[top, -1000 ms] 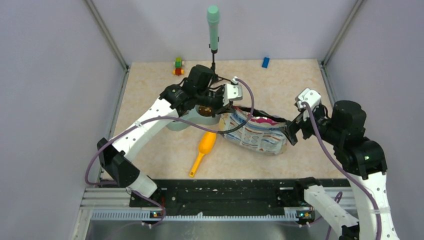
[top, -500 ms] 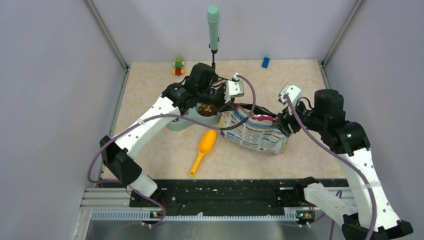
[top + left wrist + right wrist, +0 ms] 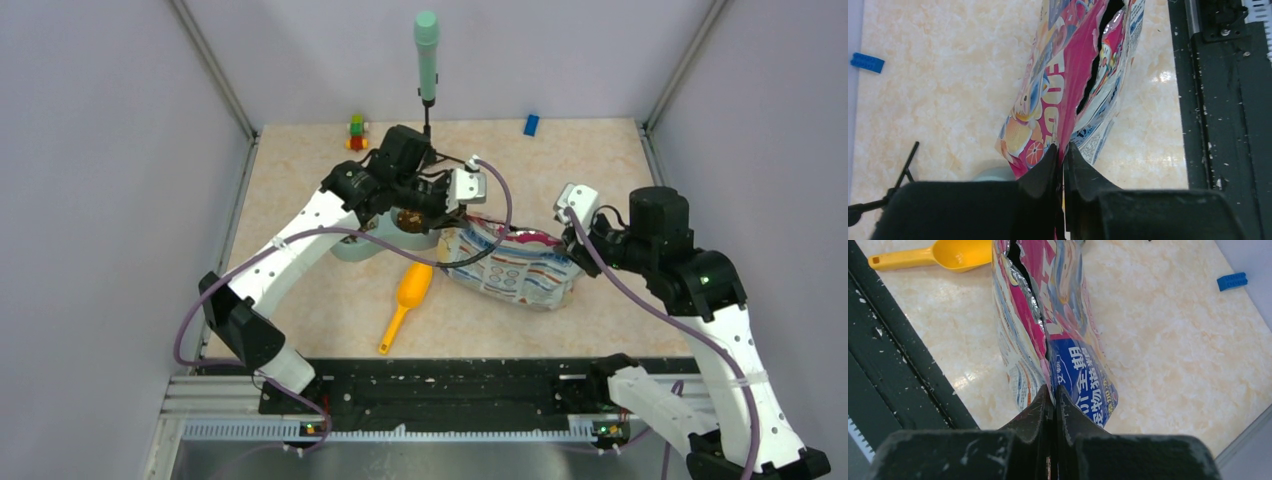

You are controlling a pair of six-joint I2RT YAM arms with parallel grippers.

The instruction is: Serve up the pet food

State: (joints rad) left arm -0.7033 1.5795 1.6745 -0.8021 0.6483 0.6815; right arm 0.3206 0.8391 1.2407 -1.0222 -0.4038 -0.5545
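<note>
As seen from above, a beige marble-patterned tabletop (image 3: 560, 160) between pale walls, with a black slotted rail (image 3: 450, 385) along the near edge. Across the middle, a glossy pink, blue and silver foil bag (image 3: 515, 270), stretched between both arms and torn open along its upper edge into a dark slit. At the bag's left end, the left gripper (image 3: 1062, 150), clamped tight on the pink printed edge, black jaws pressed together with the foil pinched between. At the right end, the right gripper (image 3: 1053, 390), closed hard on the corner with blue print. Just left of the bag, under the left arm, a grey-green double bowl (image 3: 385, 243), partly hidden. Just in front of the bowl and near the bag, an orange-yellow plastic scoop (image 3: 408, 295), lying flat, cup toward the bowl, handle toward the rail. At the far edge, a mint-green cylindrical stick (image 3: 427, 45) upright on a thin black stand (image 3: 428, 118). Near the back wall, a small stack of coloured toy bricks (image 3: 356, 131) at left and a small blue block (image 3: 531, 124) at right, well apart. Inside the bowl, the pet food (image 3: 408, 218): a small dark-brown patch of kibble, glimpsed past the left wrist.
</note>
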